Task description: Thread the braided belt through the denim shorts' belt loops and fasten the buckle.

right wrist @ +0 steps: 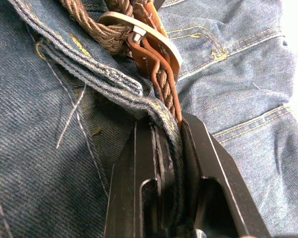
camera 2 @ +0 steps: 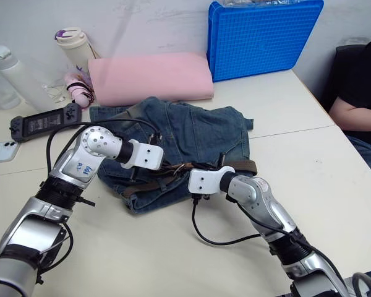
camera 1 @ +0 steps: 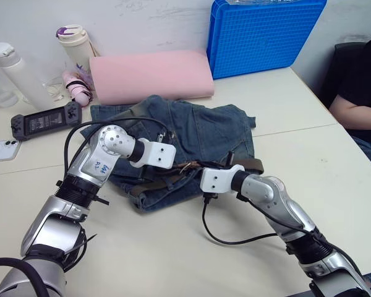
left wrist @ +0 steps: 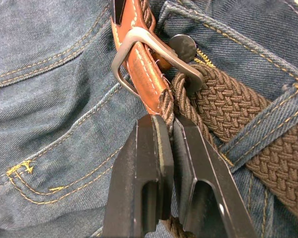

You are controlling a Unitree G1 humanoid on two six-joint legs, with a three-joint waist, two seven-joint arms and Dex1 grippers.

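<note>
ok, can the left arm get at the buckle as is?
Probably yes: the buckle lies exposed just ahead of the left gripper, nothing between. But its jaws are shut on the braided belt, so it must release first.

One pair of denim shorts point(camera 1: 198, 133), one braided belt point(left wrist: 238, 106) and one buckle point(left wrist: 139, 42) lie at the jaws. Beyond them sit one pink foam roll point(camera 1: 149, 75), one blue crate point(camera 1: 260, 34), three bottles point(camera 1: 15, 71) and one handheld console point(camera 1: 44, 120).

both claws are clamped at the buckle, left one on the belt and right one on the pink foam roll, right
Not quite. The right claw is shut on the shorts, pinching a denim edge with the belt's tan end beside it, as the right wrist view shows. The pink roll lies apart at the back of the table. The left claw does grip the belt just below the buckle.
</note>
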